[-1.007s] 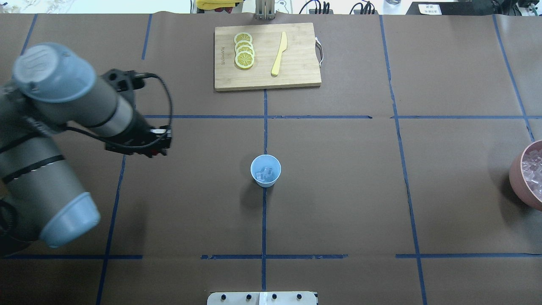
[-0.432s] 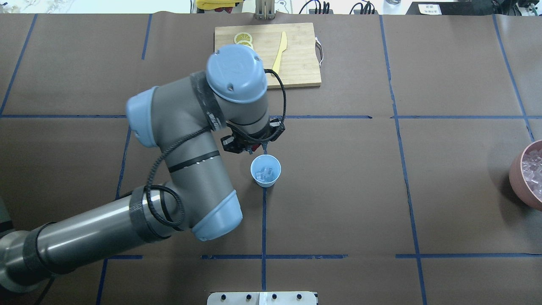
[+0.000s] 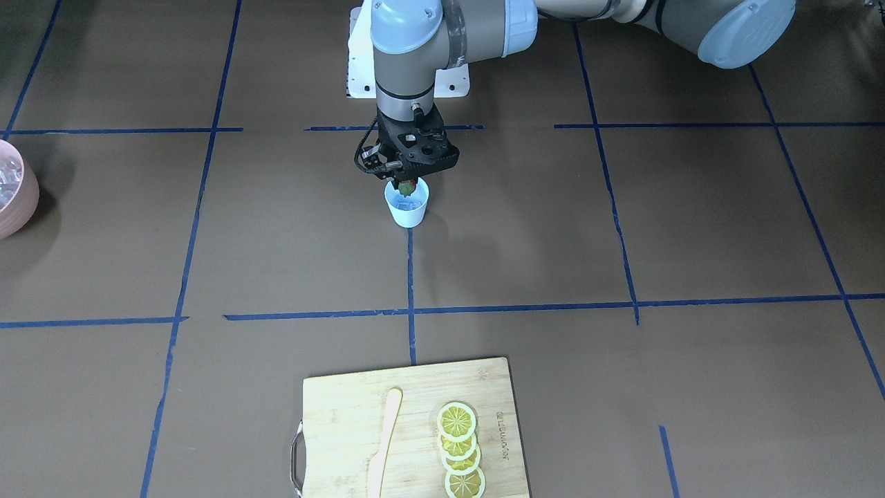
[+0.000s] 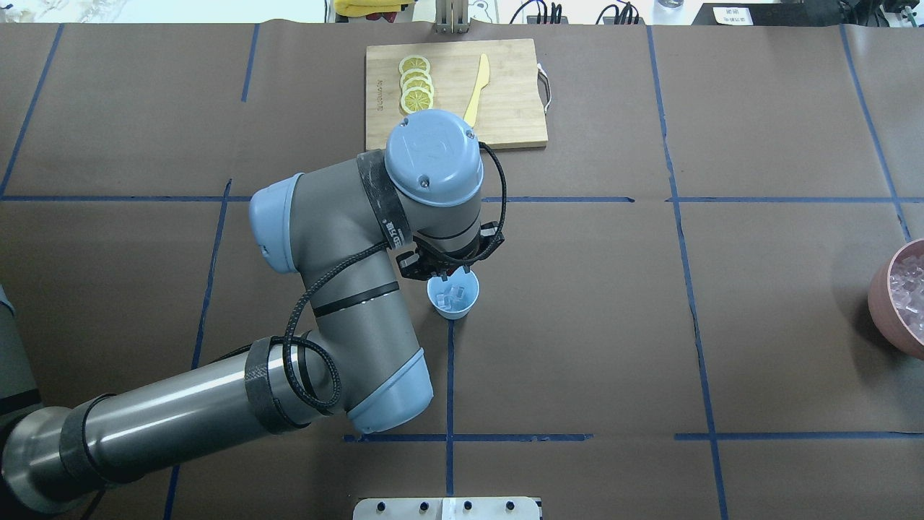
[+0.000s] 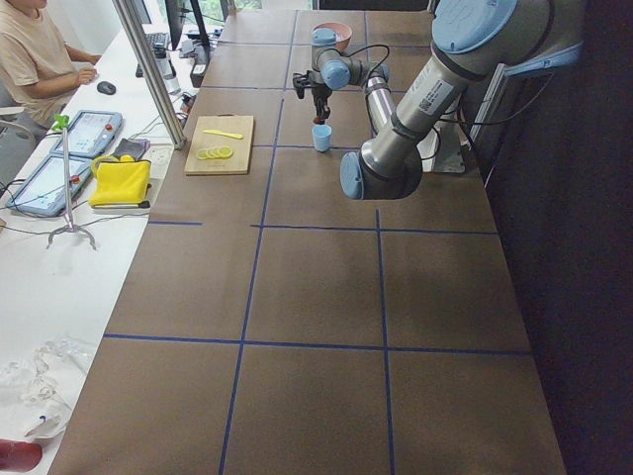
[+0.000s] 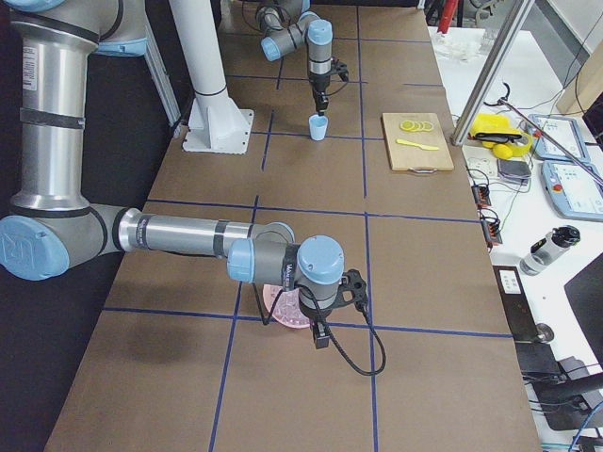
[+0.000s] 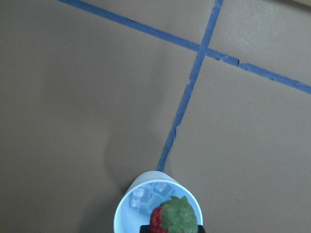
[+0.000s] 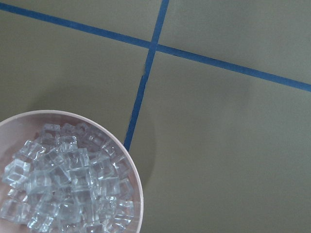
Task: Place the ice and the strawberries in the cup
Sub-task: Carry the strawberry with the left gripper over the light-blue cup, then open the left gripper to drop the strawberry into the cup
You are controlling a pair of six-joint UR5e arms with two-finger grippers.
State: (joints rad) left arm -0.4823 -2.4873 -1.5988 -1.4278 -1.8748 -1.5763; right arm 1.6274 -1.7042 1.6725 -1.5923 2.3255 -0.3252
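Note:
The pale blue cup (image 4: 456, 307) stands at the table's middle with a few ice cubes (image 7: 143, 198) in it. My left gripper (image 3: 406, 181) hangs just above the cup's mouth (image 3: 406, 211), shut on a small red strawberry (image 7: 172, 221) with a green leafy top; the strawberry also shows in the front view (image 3: 406, 186). My right gripper (image 6: 320, 337) shows only in the exterior right view, above the pink bowl; I cannot tell whether it is open or shut. The right wrist view shows no fingers.
A pink bowl (image 8: 138, 194) full of ice cubes (image 8: 63, 184) sits at the table's right edge (image 4: 884, 303). A wooden cutting board (image 4: 512, 115) at the far side holds lemon slices (image 4: 416, 90) and a yellow knife (image 4: 479, 79).
My left arm has swung from the table's left side to the middle, bringing its gripper with the strawberry over the cup's mouth. The cup and bowl have not moved.

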